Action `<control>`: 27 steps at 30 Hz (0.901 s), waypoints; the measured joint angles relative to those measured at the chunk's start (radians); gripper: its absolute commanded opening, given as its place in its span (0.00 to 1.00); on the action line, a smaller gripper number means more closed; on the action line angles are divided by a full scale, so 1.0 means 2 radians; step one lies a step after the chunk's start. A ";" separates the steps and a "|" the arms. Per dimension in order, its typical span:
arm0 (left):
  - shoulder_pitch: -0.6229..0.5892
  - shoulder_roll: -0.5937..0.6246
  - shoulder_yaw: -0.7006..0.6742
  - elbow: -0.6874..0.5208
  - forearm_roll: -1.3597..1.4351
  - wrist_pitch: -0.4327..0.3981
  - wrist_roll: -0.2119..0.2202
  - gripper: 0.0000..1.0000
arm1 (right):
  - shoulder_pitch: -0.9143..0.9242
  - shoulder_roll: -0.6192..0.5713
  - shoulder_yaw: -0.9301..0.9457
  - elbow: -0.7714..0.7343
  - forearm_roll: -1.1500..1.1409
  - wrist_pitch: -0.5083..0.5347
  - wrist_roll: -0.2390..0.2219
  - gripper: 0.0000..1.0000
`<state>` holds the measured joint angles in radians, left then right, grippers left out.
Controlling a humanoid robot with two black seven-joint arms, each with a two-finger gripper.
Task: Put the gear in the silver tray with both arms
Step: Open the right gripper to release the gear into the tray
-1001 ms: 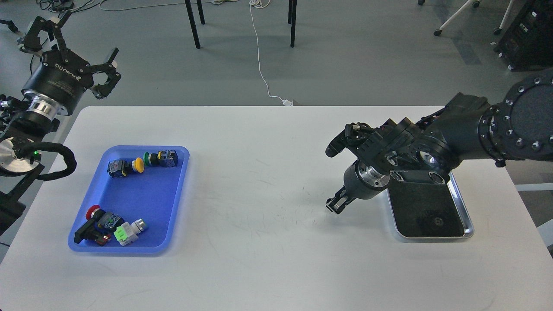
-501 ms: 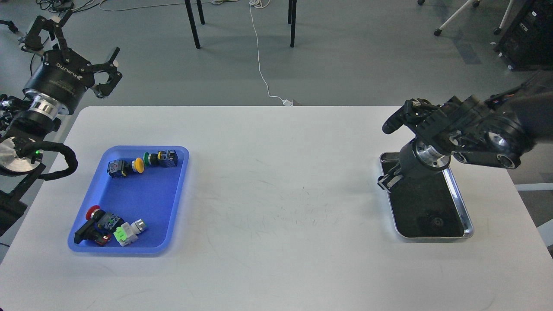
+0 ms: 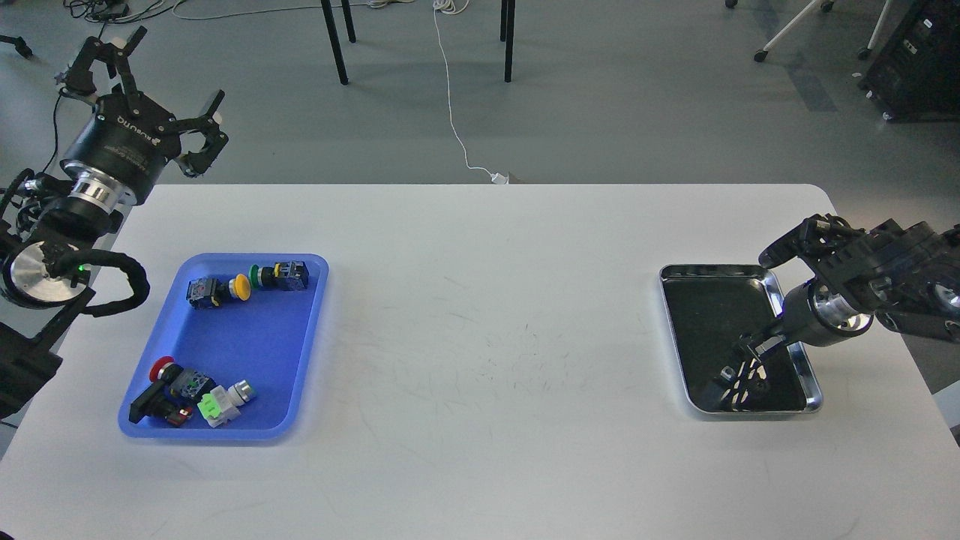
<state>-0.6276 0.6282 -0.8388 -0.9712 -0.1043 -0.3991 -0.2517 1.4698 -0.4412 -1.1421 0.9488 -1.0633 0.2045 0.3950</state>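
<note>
The silver tray [image 3: 796, 358] lies on the right side of the white table, its dark bottom reflecting. A small dark gear [image 3: 760, 385] lies dimly visible in the tray's near part. My right arm comes in from the right edge, and its gripper [image 3: 737, 369] points down into the near part of the tray, right beside the gear. Its fingers are dark against the tray bottom, so I cannot tell their state or whether they touch the gear. My left gripper [image 3: 171, 75] is open and empty, held high beyond the table's far left corner.
A blue plastic tray [image 3: 296, 375] on the left side of the table holds several push-button switches, yellow [image 3: 241, 286], green and red among them. Chair legs and a white cable are on the floor behind the table.
My right arm has swung right from the middle of the table to over the silver tray, and its gripper is now low in the tray's near part. My left arm has shifted slightly right.
</note>
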 measured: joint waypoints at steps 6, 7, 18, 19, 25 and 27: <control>0.000 -0.006 0.001 0.000 0.001 0.003 0.000 0.97 | -0.001 0.000 0.006 -0.007 0.000 -0.006 0.000 0.61; 0.000 -0.007 0.001 0.000 0.001 0.003 0.000 0.98 | -0.001 0.000 0.009 -0.007 0.000 -0.006 0.000 0.62; -0.007 -0.005 0.002 0.000 0.006 0.004 0.004 0.98 | 0.017 -0.058 0.180 -0.005 0.038 -0.007 -0.001 0.98; -0.008 -0.005 0.002 0.001 0.007 0.004 0.004 0.98 | 0.016 -0.066 0.218 -0.007 0.050 -0.007 -0.002 0.98; -0.013 -0.018 0.003 0.018 0.008 0.005 0.004 0.98 | -0.029 -0.100 0.431 -0.009 0.121 -0.009 -0.005 0.99; -0.017 -0.032 0.003 0.019 0.009 0.008 0.005 0.98 | -0.055 -0.103 0.498 -0.011 0.140 -0.012 -0.005 0.99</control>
<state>-0.6620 0.5643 -0.8329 -0.9324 -0.0867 -0.3840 -0.2419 1.3598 -0.6465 -0.1454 0.9269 -0.7840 0.1804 0.3842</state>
